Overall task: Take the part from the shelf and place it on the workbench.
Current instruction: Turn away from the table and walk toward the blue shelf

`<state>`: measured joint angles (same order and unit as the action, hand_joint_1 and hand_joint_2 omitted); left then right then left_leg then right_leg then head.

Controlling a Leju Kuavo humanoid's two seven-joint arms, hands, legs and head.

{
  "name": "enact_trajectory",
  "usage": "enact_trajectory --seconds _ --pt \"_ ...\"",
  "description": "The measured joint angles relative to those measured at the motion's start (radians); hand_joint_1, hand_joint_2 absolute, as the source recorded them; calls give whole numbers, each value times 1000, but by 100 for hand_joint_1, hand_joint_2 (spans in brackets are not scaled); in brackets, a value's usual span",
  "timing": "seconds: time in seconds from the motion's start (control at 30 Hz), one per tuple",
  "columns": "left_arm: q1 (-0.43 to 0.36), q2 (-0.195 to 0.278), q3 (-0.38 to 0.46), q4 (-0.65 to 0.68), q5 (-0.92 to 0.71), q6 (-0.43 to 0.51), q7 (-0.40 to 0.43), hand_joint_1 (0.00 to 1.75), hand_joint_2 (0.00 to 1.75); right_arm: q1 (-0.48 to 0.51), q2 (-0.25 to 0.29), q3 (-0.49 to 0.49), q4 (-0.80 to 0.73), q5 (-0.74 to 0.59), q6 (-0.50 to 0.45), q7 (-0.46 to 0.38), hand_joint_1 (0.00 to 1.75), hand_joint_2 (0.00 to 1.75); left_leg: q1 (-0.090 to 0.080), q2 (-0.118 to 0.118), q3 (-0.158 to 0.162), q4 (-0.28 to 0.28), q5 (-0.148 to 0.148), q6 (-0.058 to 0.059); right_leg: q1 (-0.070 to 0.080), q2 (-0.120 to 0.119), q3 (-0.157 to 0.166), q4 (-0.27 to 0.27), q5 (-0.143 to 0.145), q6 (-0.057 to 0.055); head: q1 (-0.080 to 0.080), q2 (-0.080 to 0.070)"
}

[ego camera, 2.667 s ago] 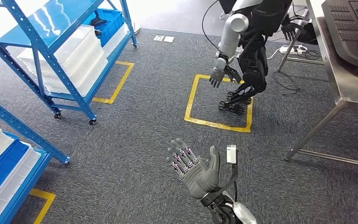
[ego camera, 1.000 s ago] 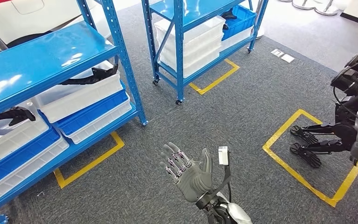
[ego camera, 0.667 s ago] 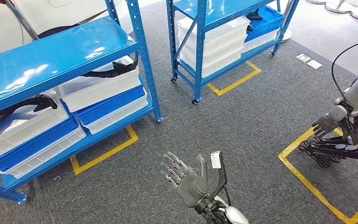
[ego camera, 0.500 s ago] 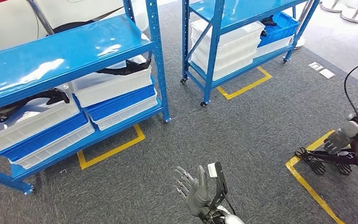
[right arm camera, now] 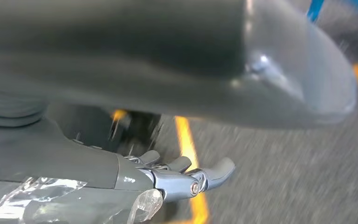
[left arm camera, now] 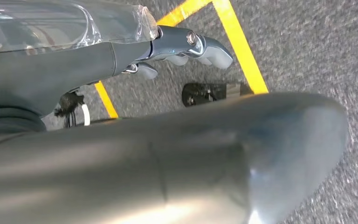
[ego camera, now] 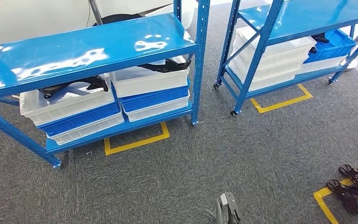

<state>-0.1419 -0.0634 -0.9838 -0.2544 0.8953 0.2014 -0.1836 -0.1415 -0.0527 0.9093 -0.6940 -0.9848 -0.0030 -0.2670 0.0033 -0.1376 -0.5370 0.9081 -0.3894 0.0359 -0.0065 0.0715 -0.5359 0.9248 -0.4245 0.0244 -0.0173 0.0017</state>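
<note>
shelf frames: bright blue, glossy, with white glare patches on the top boards
upper bins: white
middle bins: blue, each between white ones
parts in the bins: black
carpet: dark grey, finely speckled
floor tape: yellow lines between the shelf feet
second shelf's far bin: blue, beside stacked white ones
left hand: grey fingers, silvery metal pins
right hand: grey fingers, dark grey back, clear film over the wrist
</note>
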Motion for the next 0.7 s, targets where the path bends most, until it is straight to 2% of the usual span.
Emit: enact_trajectory --seconds 0.07,0.1,0.13,0.17,0.2,0.23,0.27,0.3,0.33,0.37,0.4,0.47,0.5,0.53,0.57,0.6,0.63,0.67,0.7 --pt "2 2 -3 0 2 -1 -2 0 0 0 2 8 51 17 -47 21 0 0 2 -14 -2 -3 0 -11 2 -19 2 0 1 -9 0 0" --pt "4 3 -5 0 2 -1 -4 0 0 1 4 11 76 25 -71 36 0 0 2 -8 -4 1 -4 -16 1 -29 4 -2 3 -15 0 0" --pt "6 5 -5 0 3 -1 -6 0 0 2 5 13 98 34 -93 51 0 0 2 15 -13 22 -18 -21 -1 -41 5 -5 4 -21 -2 0" --pt "6 6 -6 0 4 -1 -7 0 0 4 7 17 121 47 -119 71 0 0 2 45 -33 67 -46 -27 -4 -53 6 -7 6 -26 -2 0" --pt "5 7 -6 0 4 -1 -8 0 0 7 8 23 144 63 -147 93 0 0 3 82 -65 136 -83 -32 -5 -66 6 -7 5 -30 -3 0" --pt "4 7 -7 0 5 -1 -8 0 0 11 9 32 164 80 -174 117 0 0 4 107 -105 218 -123 -38 -4 -80 6 -7 3 -33 -4 0" --pt "3 7 -8 0 6 -1 -9 0 0 17 9 41 184 99 -201 142 0 0 7 118 -141 290 -151 -43 -4 -96 6 -7 1 -34 -4 0" --pt "4 7 -9 0 8 -1 -9 0 0 23 10 51 203 115 -223 166 0 0 9 123 -161 331 -162 -46 -3 -111 7 -7 -1 -33 -4 0" --pt "5 8 -9 0 9 -1 -8 0 0 28 10 61 222 128 -241 188 0 0 11 127 -158 327 -151 -48 -3 -125 9 -7 -3 -31 -4 0" --pt "7 8 -10 0 11 -1 -8 0 0 33 10 70 239 139 -253 208 0 0 12 133 -132 277 -124 -48 -3 -139 11 -7 -5 -29 -4 0" --pt "8 9 -10 0 12 0 -8 0 0 37 10 80 254 147 -261 224 0 0 12 148 -87 196 -89 -47 -3 -151 14 -7 -7 -26 -4 0" --pt "5 10 -11 0 12 0 -7 0 0 39 10 98 279 157 -268 249 0 0 6 200 -7 48 -36 -39 1 -172 22 -6 -13 -17 -3 0" --pt "3 10 -12 0 12 1 -7 0 0 38 10 107 292 162 -270 258 0 0 3 218 13 12 -26 -33 4 -180 26 -5 -17 -11 -3 0" --pt "2 10 -13 0 11 1 -6 0 0 37 10 116 303 166 -270 266 0 0 0 224 18 1 -23 -27 6 -190 31 -5 -20 -5 -2 0" --pt "1 10 -13 0 11 0 -5 0 0 36 11 125 314 171 -270 274 0 0 0 212 18 1 -21 -22 5 -201 36 -5 -23 1 -1 0" --pt "2 10 -14 0 11 0 -4 0 0 35 12 133 323 176 -270 279 0 0 1 199 19 0 -19 -15 2 -201 39 -3 -28 8 -1 0" --pt "3 10 -14 0 11 0 -3 0 0 35 13 141 331 180 -270 284 0 0 4 185 19 -2 -16 -9 -1 -183 37 12 -41 15 -1 0" --pt "3 10 -14 0 11 1 -1 0 0 34 14 148 338 185 -269 288 0 0 6 173 20 -3 -13 -4 -4 -155 24 44 -65 20 0 0" --pt "3 11 -15 0 10 1 1 0 0 35 14 155 345 189 -269 291 0 0 9 160 20 -4 -11 0 -7 -119 -1 103 -100 24 0 0"
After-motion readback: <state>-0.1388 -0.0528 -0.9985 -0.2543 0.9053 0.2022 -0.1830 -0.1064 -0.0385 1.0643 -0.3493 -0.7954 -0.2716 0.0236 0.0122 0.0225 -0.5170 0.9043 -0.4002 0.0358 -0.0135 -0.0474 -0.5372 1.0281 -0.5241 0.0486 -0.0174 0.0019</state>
